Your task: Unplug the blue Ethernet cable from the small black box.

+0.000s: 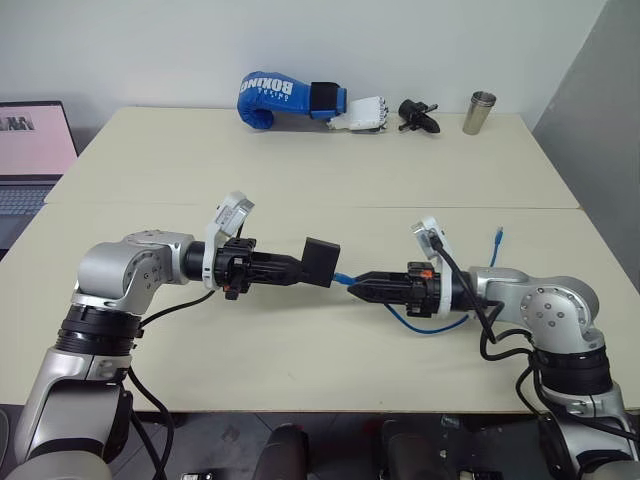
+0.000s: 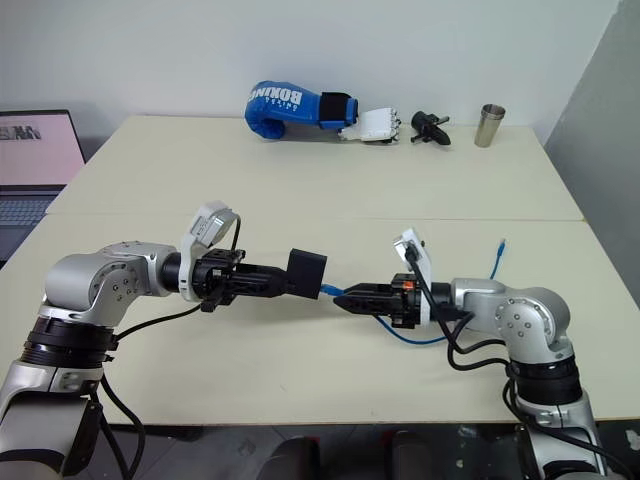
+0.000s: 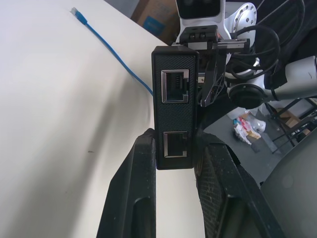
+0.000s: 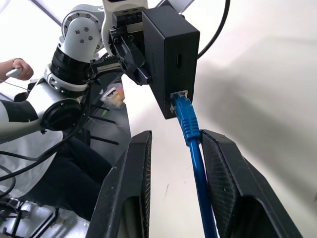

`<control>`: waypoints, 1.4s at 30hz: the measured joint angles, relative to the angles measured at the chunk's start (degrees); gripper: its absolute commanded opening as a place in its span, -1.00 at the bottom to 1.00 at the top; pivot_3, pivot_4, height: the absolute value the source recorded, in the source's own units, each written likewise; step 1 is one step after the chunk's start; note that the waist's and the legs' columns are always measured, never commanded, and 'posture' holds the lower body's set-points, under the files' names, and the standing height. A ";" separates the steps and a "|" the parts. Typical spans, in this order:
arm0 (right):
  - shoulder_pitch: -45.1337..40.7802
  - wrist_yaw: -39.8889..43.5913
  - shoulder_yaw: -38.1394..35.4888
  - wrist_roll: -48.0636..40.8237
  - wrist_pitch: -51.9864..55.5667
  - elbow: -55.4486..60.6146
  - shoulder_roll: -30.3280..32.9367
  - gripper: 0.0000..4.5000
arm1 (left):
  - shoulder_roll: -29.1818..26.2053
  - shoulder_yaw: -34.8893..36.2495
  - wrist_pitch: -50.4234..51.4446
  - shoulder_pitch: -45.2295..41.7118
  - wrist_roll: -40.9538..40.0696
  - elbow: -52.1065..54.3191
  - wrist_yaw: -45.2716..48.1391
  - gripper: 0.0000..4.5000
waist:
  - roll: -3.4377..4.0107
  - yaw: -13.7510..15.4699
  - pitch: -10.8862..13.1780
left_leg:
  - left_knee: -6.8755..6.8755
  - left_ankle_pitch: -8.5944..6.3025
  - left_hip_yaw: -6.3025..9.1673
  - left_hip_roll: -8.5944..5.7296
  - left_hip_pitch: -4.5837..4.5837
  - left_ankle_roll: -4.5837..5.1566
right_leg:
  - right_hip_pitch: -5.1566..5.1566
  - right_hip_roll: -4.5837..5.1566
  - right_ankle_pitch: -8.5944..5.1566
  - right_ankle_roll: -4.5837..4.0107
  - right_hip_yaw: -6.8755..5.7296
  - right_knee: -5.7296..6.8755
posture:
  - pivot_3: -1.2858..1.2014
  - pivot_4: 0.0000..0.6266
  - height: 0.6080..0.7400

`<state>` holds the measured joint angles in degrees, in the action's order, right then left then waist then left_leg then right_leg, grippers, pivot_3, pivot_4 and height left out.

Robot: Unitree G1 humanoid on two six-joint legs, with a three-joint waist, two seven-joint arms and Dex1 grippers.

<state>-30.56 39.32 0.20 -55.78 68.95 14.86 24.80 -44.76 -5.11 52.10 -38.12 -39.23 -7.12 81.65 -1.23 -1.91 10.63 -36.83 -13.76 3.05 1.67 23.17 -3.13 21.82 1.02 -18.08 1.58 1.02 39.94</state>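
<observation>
Blue Ethernet cable is sitting plugged into the small black box, clamped by left gripper; right gripper is straddling the plug, fingers parted, ungripped, cable axis running along them.

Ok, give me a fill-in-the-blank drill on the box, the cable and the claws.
1. The left claw is shut on the small black ____.
2. The blue Ethernet cable is still ____ the small black box.
3. The right claw has its fingers open on either side of the blue ____.
4. At the table's far edge lies a blue boxing ____.

Missing words: box; plugged into; cable; glove
</observation>
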 measured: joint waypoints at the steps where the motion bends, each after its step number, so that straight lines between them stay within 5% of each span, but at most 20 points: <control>1: -0.55 0.26 0.42 0.64 -0.53 -0.37 -0.13 -0.29 | 0.01 0.00 0.04 0.00 0.02 0.00 -0.02 -0.66 | 0.00 -0.01 0.00 | 0.00 0.00 0.00 0.00 0.00 0.00 | 0.00 0.00 0.00 0.00 0.00 0.00 | 0.03 -0.52 1.00; 42: -6.20 10.41 6.17 8.26 -4.99 -8.40 0.37 -0.29 | 0.13 -0.02 1.02 0.00 0.13 0.74 -0.08 -0.66 | 0.00 0.01 0.00 | -0.04 0.00 0.01 0.00 0.25 0.00 | 0.25 0.00 0.00 -0.01 -0.02 0.03 | 0.03 -0.52 1.00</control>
<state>-36.76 49.73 6.37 -47.52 63.96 6.46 25.17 -44.63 -5.13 53.12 -38.12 -39.11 -6.38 81.57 -1.22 -1.89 10.63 -36.87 -13.76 3.06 1.67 23.42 -3.13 22.07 1.02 -18.07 1.57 1.00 39.96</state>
